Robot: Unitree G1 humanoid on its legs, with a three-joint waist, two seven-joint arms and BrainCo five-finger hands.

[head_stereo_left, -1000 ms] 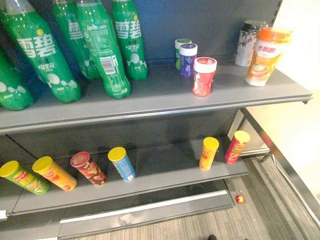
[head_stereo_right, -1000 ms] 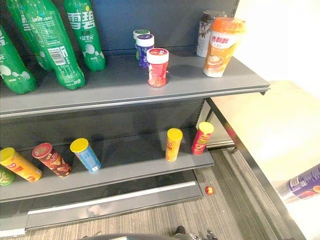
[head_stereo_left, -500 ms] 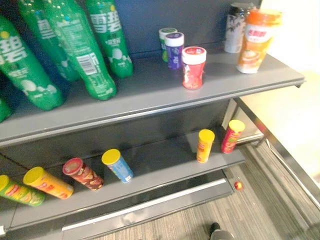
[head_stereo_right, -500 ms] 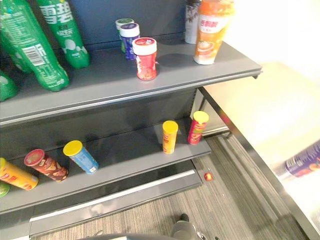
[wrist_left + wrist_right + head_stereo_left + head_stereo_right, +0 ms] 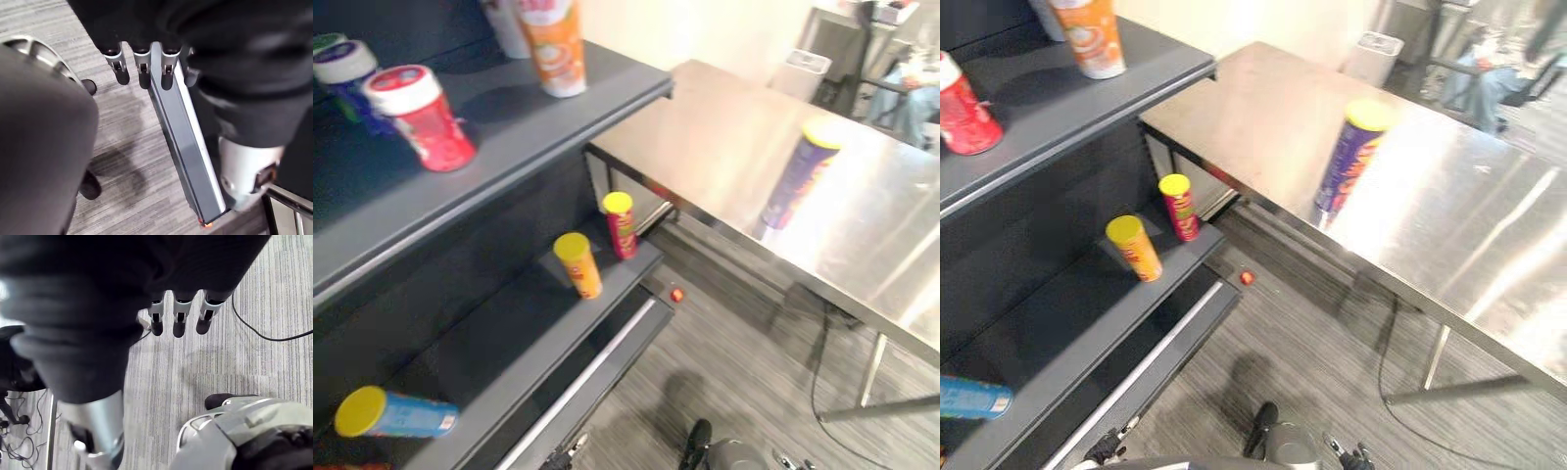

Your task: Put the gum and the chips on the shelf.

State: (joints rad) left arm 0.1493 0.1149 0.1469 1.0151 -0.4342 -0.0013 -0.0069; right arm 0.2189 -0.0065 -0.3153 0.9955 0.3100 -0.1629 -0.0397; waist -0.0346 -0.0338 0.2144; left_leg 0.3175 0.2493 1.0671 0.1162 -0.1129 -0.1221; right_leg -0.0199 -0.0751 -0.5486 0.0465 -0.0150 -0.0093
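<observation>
A tall purple chips can [image 5: 800, 176] with a yellow lid stands upright on a steel table [image 5: 1263, 98] to the right of the shelf. On the upper shelf board [image 5: 509, 137] stand a red gum jar [image 5: 419, 117] and a purple gum jar [image 5: 347, 83]. A yellow chips can [image 5: 578, 264] and a red chips can [image 5: 620, 223] stand on the lower board; a blue one [image 5: 396, 413] stands there too. My left hand [image 5: 142, 68] hangs open over the floor by the shelf base. My right hand [image 5: 178, 318] hangs open above the carpet, holding nothing.
An orange drink cup [image 5: 553, 44] stands at the upper board's right end. A small red ball [image 5: 676, 294] lies on the grey carpet by the shelf's corner. A white bin [image 5: 800, 70] stands behind the table. The table's legs [image 5: 871, 367] reach the floor at the right.
The whole picture has swung to the right: the green bottles have left the view, and the steel table with the purple chips can has come in. No thing has moved.
</observation>
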